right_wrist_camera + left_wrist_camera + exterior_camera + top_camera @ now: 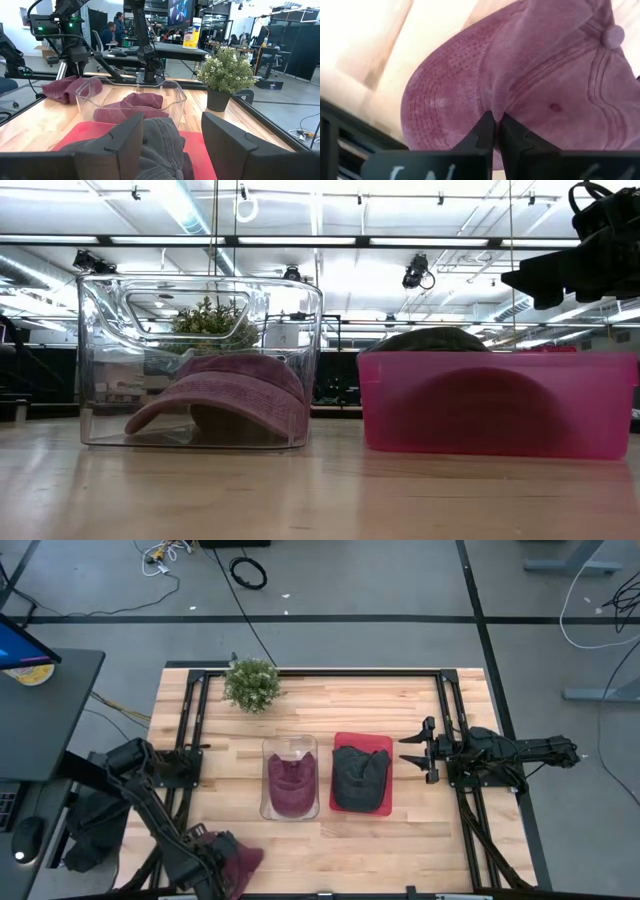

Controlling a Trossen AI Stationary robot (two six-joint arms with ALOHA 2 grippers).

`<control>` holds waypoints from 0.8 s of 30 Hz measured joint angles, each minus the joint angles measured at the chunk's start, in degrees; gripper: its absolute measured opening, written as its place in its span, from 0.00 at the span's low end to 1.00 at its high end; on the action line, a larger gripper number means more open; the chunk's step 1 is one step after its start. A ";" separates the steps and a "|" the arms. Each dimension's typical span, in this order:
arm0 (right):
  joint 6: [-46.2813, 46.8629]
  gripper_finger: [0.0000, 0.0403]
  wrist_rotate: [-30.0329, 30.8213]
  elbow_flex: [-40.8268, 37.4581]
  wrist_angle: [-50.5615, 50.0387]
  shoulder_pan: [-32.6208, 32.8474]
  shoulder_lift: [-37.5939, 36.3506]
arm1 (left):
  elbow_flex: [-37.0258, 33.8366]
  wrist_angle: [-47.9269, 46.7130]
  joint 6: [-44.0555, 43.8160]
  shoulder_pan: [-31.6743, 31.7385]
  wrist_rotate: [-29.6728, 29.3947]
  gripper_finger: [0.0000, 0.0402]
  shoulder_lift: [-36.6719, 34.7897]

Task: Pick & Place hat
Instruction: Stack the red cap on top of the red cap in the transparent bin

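**A:** Left gripper (222,865), where and what state?

**B:** At the table's near-left corner. In its wrist view the two dark fingers (482,131) are pressed almost together, pinching a fold of a maroon corduroy baseball cap (530,85) between them. That cap lies on the light wooden tabletop (400,840), brim and crown both visible, small button on top.

**A:** Other hats?

**B:** Two. A second maroon corduroy cap (291,780) sits inside the clear plastic bin (267,808) at mid-table; the low view shows it resting on the bin floor, brim toward the camera. A dark grey cap (360,777) lies in the shallow red plastic tray (345,740) just beside the bin, on its right.

**A:** Right gripper (412,750)?

**B:** Hangs above the table's right side, near the red tray, pointing toward it. Fingers half open, holding nothing, touching nothing.

**A:** Anything else on the table?

**B:** A small potted green plant (252,684) at the far edge, behind the bin.
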 joint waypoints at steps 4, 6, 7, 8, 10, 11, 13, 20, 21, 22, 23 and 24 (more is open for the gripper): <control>0.00 0.51 0.02 0.00 0.00 0.00 0.00 | -0.02 -0.03 7.66 0.94 -0.11 0.02 0.00; 0.00 0.51 0.02 0.00 0.00 0.01 0.00 | -0.01 -0.20 11.87 1.62 -0.12 0.02 -0.02; -0.02 0.51 0.02 0.00 0.00 0.00 0.00 | 0.07 -0.37 14.12 1.83 -0.17 0.02 -0.07; -0.01 0.51 0.01 0.00 0.00 0.00 0.00 | 0.30 -0.46 16.50 2.01 -0.44 0.02 -0.10; -0.01 0.51 0.00 0.00 0.00 0.01 0.00 | 1.29 -0.67 21.32 2.51 -1.50 0.02 -0.11; -0.01 0.51 0.01 0.00 0.00 0.00 0.01 | 2.06 -1.54 23.78 2.68 -2.45 0.01 -0.11; -0.01 0.51 0.01 0.00 0.00 0.00 0.00 | 4.14 -4.47 27.61 2.87 -5.35 0.01 -0.11; -0.01 0.51 0.02 0.00 0.00 0.00 0.00 | 13.09 -21.05 31.00 2.67 -17.27 0.01 -0.19; 0.00 0.51 0.02 0.00 0.00 0.00 0.01 | 14.31 -23.54 30.98 2.52 -19.28 0.01 -0.22; -0.01 0.51 0.02 0.00 0.00 0.00 0.01 | 15.43 -25.69 30.99 2.26 -21.91 0.01 -0.24; 0.00 0.51 0.02 0.00 0.00 0.00 0.02 | 16.33 -27.54 31.20 2.01 -24.89 0.01 -0.24; -0.01 0.51 0.02 0.00 0.00 0.01 0.00 | 17.11 -28.71 32.18 1.79 -27.63 0.01 -0.24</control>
